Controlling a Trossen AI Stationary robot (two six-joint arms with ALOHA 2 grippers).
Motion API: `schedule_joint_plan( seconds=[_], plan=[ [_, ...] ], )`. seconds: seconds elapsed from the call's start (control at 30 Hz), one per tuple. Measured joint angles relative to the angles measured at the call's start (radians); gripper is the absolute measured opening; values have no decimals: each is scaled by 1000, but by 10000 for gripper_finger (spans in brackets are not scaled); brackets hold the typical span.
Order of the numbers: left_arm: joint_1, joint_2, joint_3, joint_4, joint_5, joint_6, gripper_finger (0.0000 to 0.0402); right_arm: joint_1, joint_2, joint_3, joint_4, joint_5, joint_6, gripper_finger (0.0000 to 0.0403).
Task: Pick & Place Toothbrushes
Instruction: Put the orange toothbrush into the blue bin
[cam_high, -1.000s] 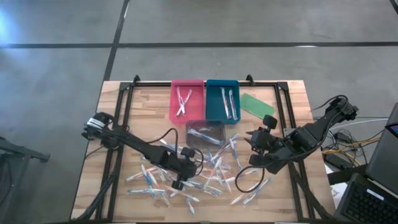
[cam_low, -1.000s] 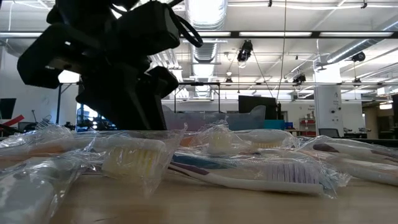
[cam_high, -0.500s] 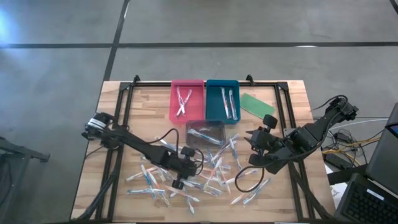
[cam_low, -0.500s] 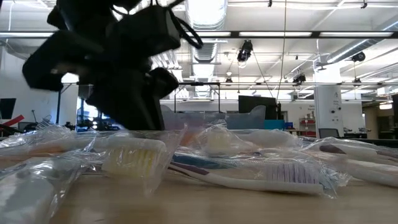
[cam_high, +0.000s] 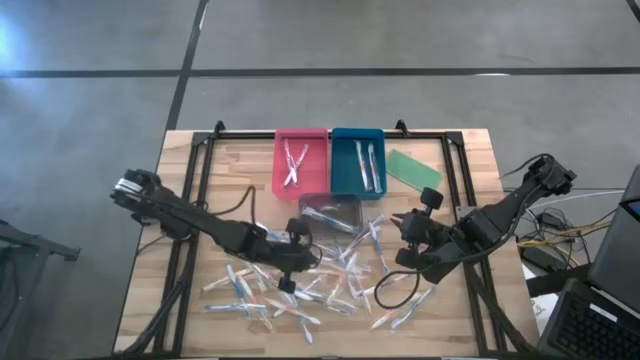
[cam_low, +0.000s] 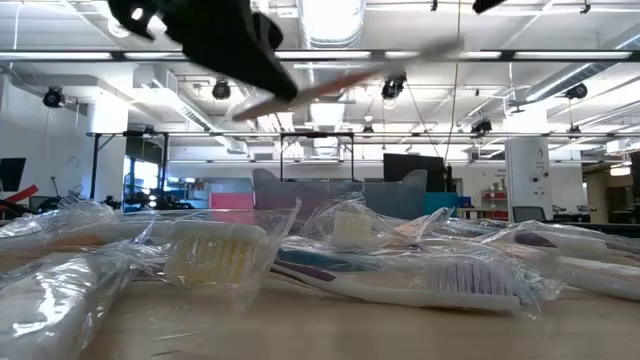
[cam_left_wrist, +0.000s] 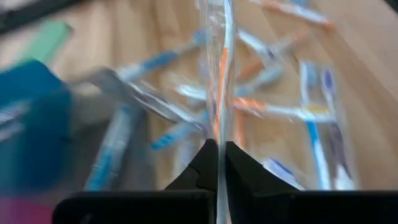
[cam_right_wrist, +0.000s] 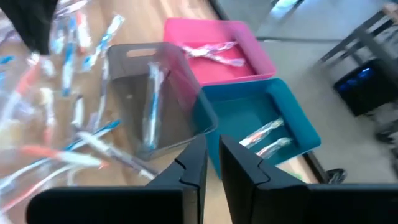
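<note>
High view: the left arm (cam_high: 190, 215) reaches out from the table's (cam_high: 200, 160) left edge, stretched low and long toward the clear tray (cam_high: 330, 212); its left gripper (cam_high: 292, 262) sits just short of that tray, over the scattered toothbrushes (cam_high: 330, 285). In the left wrist view the fingers (cam_left_wrist: 202, 165) are pressed together on a wrapped orange brush (cam_left_wrist: 221, 81), which stands straight out from the tips, clear of the pile below; the low view shows the same brush (cam_low: 330, 88) held aloft and tilted, well above the wrapped brushes on the wood. The right arm (cam_high: 500, 210) comes in bent from the table's right edge; the right gripper (cam_high: 408, 245) hangs to the right of the clear tray, above the pile's right side. In the right wrist view its fingers (cam_right_wrist: 193, 165) stand nearly together with a slim gap, nothing between them. Beyond the clear tray, which holds one blue brush (cam_right_wrist: 151, 102), the pink tray (cam_high: 301, 160) and teal tray (cam_high: 358, 160) sit side by side, each with two brushes; a green piece (cam_high: 413, 168) lies right of the teal tray.
</note>
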Motion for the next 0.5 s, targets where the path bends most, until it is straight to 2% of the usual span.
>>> schedule_joint_plan(
  seconds=[0.23, 0.37, 0.5],
  plan=[
    [43, -85, -22, 71, -16, 55, 4, 4, 0, -207, 217, 119, -4, 39],
    [81, -139, -105, 179, -16, 73, 1, 4, 0, -330, 386, 166, -22, 51],
    [123, -213, -199, 312, -13, 90, 1, 2, -6, -351, 497, 195, -81, 67]
  ],
)
